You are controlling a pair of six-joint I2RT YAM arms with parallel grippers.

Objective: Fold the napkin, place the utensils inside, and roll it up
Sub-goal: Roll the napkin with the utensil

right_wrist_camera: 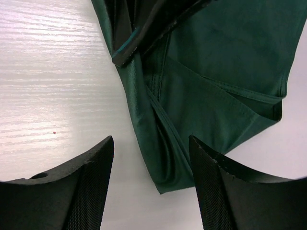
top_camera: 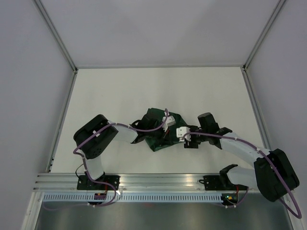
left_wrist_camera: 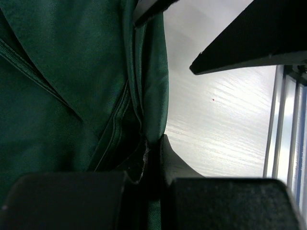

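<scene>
The dark green napkin (top_camera: 158,132) lies bunched and folded in the middle of the white table. My left gripper (left_wrist_camera: 153,146) is shut on a fold of it, with a strip of cloth pinched between the black fingers. In the top view this gripper (top_camera: 166,124) sits over the cloth's near side. My right gripper (right_wrist_camera: 151,143) is open just above the table. The napkin's (right_wrist_camera: 192,96) narrow folded end lies between and ahead of its fingers (right_wrist_camera: 91,177), touching neither. From above, the right gripper (top_camera: 185,140) is at the cloth's right edge. The utensils are out of view.
An aluminium rail (top_camera: 158,179) runs along the near edge of the table and shows at the right of the left wrist view (left_wrist_camera: 288,124). White walls (top_camera: 29,72) close in the table on the left, right and far sides.
</scene>
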